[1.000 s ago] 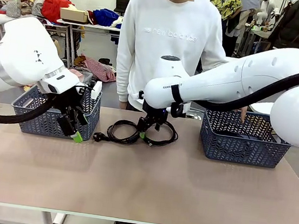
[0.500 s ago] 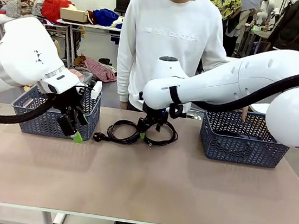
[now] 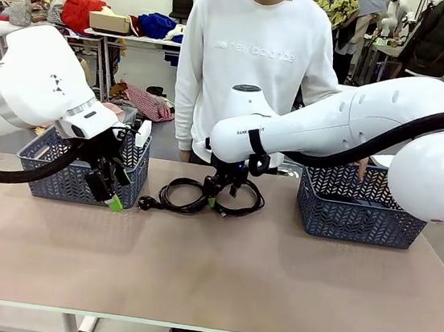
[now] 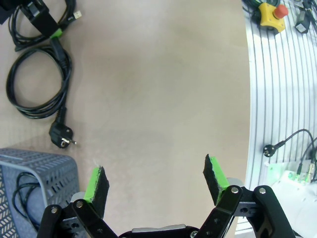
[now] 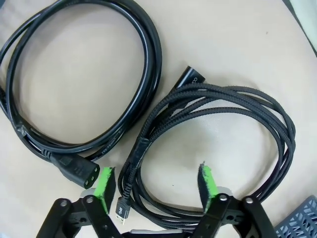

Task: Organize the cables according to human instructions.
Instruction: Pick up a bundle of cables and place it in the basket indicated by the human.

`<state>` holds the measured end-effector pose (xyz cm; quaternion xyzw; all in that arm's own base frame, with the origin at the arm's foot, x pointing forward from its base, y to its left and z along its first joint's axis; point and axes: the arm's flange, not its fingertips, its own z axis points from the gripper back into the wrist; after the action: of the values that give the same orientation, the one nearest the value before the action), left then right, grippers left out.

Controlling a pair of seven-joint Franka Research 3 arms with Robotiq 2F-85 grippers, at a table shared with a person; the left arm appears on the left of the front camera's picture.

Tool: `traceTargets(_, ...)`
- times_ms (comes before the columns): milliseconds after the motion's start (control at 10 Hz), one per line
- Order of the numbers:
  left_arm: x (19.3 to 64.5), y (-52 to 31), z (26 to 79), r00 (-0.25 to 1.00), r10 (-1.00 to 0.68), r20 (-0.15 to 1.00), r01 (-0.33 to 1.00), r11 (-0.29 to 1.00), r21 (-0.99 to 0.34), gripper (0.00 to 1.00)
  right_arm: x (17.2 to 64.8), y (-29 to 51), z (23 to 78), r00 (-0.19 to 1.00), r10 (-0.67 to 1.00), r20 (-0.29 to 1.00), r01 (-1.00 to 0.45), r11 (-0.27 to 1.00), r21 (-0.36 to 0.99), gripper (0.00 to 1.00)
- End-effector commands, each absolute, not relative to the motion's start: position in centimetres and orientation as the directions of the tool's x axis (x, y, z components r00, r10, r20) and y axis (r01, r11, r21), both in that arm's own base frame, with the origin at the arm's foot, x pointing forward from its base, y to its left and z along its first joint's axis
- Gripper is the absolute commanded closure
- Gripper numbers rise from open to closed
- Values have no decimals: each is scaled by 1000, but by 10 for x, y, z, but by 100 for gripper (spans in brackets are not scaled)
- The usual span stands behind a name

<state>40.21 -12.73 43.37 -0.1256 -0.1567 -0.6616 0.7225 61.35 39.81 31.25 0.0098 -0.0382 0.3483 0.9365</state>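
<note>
Barely anything shifts over this last second. The right arm's elbow creeps leftward, yet the right gripper [image 3: 215,197] stays low over the braided cable [image 5: 140,148], fingers spread wide either side of its strands and gripping nothing, so we judge the pick is still ahead. The smooth cable [image 5: 157,64] lies just beside it on the table [image 3: 217,271]. The left gripper [image 4: 154,171] hangs wide open and empty by the left basket [image 3: 50,176], unmoved. Readable print: "new balance" on the person's sweatshirt [image 3: 256,50].
</note>
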Motion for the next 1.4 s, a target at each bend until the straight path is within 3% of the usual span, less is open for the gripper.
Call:
traceTargets(0, 401, -127, 434, 77, -916, 393, 995, 97, 30, 0, 617, 408, 316, 769, 636, 70, -636, 771, -30, 36)
traceTargets(100, 401, -127, 434, 77, -916, 393, 995, 97, 30, 0, 617, 409, 315, 767, 638, 66, -638, 770, -26, 38)
traceTargets(200, 401, -127, 434, 77, -916, 393, 995, 97, 30, 0, 617, 409, 316, 768, 637, 65, -637, 771, -23, 55)
traceTargets(300, 401, -127, 434, 77, -916, 393, 995, 97, 30, 0, 617, 411, 315, 767, 639, 64, -639, 769, -16, 58)
traceTargets(400, 401, -127, 434, 77, -916, 393, 995, 97, 30, 0, 615, 414, 313, 764, 643, 58, -644, 765, -11, 74)
traceTargets(500, 401, -127, 434, 77, -916, 393, 995, 97, 30, 0, 615, 415, 311, 763, 644, 57, -645, 764, -7, 77)
traceTargets(600, 401, -127, 434, 77, -916, 393, 995, 97, 30, 0, 615, 416, 310, 763, 645, 52, -646, 764, -2, 94)
traceTargets(800, 401, -127, 434, 77, -916, 393, 995, 97, 30, 0, 615, 415, 309, 767, 640, 39, -640, 768, -9, 100)
traceTargets(1300, 401, -127, 434, 77, -916, 393, 995, 97, 30, 0, 622, 392, 319, 825, 564, 44, -563, 826, -24, 100)
